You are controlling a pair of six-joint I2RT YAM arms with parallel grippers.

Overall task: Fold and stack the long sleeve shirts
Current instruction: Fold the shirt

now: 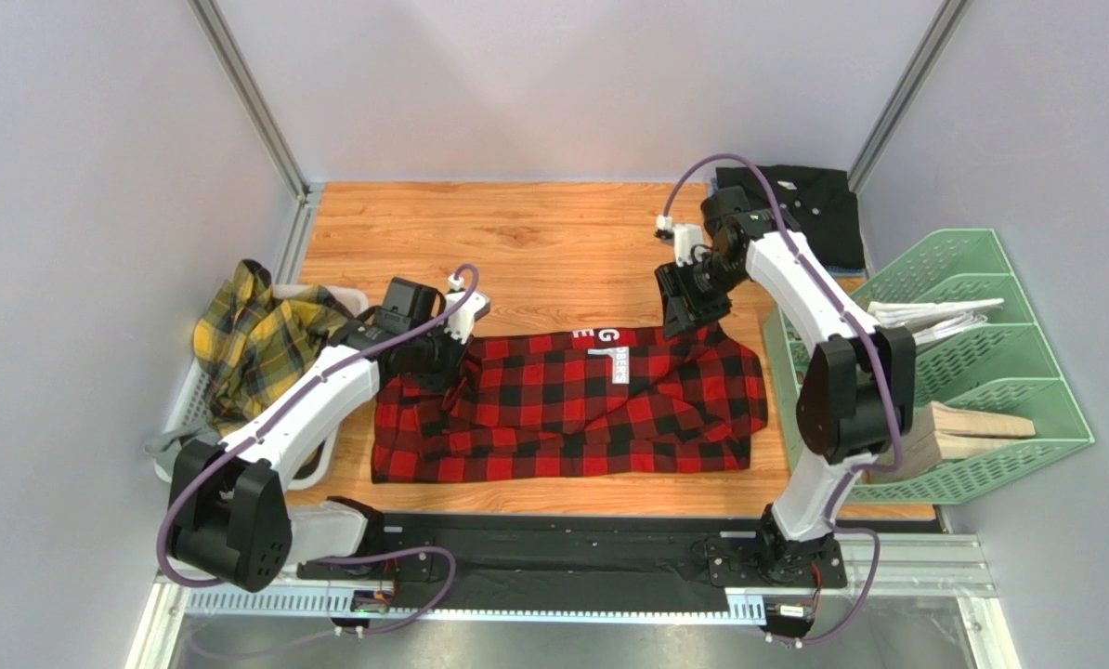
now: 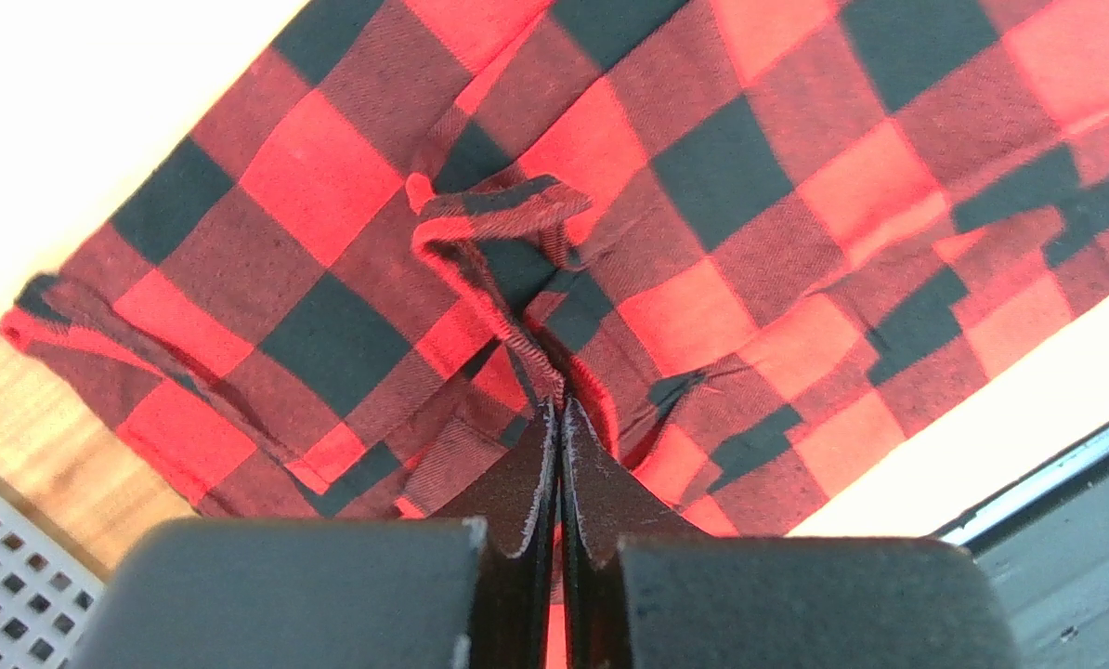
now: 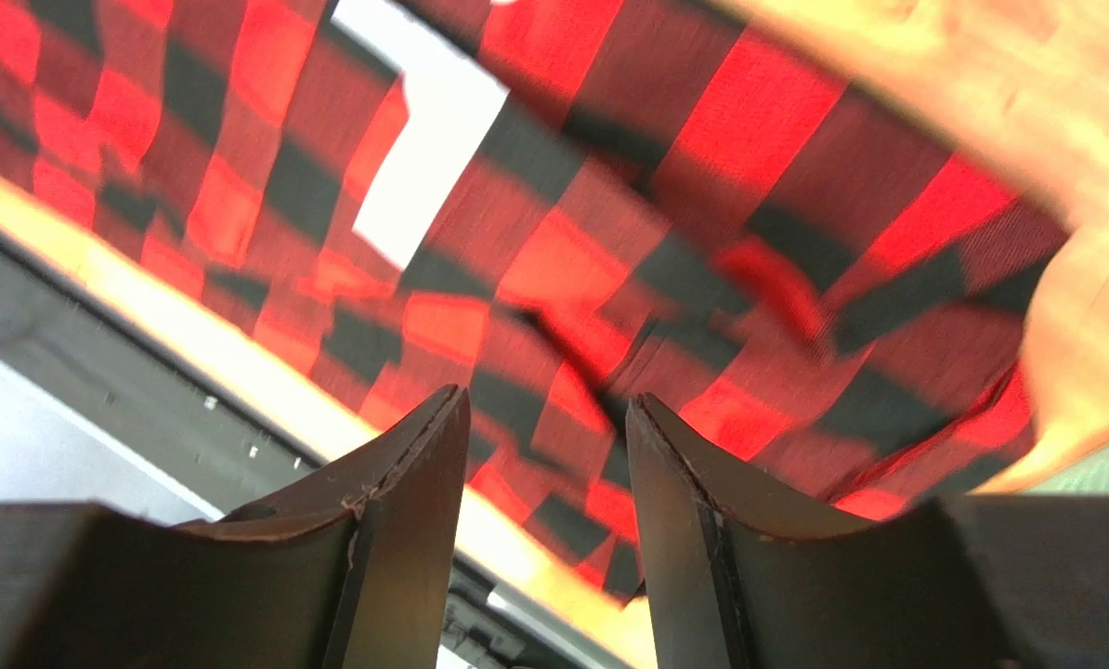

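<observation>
Red-and-black check shirt: lies as a wide, rumpled band across the near half of the desk, between the two arms. Carries white block letters at its far edge, near the middle.

Left gripper: sits over the shirt's far left corner. In the left wrist view, fingers pressed together, pinching a raised ridge of hemmed red check cloth between the tips.

Right gripper: sits at the shirt's far right corner. In the right wrist view, fingers spread, with nothing between them; blurred check cloth shows beyond the gap.

Yellow-and-dark plaid shirt: lies crumpled in a white basket at the desk's left edge, draped over its rim.

Plain black shirt: lies at the far right corner of the desk, behind the right arm, well apart from the check shirt.

Green file rack: stands beside the desk's right edge, with white papers in a far compartment and a wooden piece in a nearer one.
</observation>
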